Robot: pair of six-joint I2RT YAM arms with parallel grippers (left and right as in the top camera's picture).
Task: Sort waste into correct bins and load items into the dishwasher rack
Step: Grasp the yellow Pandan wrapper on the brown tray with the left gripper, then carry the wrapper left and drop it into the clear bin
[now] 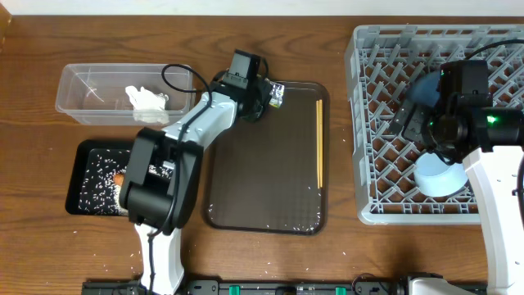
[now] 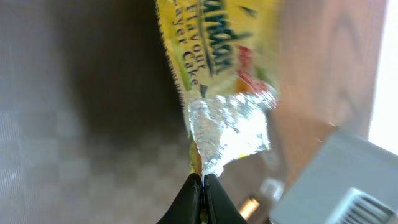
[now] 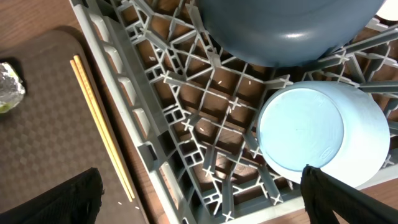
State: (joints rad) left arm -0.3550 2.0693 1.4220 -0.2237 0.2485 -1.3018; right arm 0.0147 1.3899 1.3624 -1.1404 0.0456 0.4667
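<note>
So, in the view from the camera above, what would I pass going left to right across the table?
Clear plastic rectangular tub → yellow-green printed snack wrapper → pair of thin wooden chopsticks → large square grey plastic rack

On my overhead feed the wooden table (image 1: pixel 33 246) fills most of the frame, dark brown with its grain running from 9 to 3 o'clock. Near centre, a little toward 6 o'clock, lies a dark brown serving tray (image 1: pixel 262 164). It is rectangular with rounded corners and a raised rim, and its long sides run 12 to 6 o'clock. The right wrist feed shows its surface finely textured, with a band of bare wood at its 3 o'clock side. A pale strip (image 1: pixel 164 6) runs along the 12 o'clock edge; wall or floor, I can't tell.
</note>
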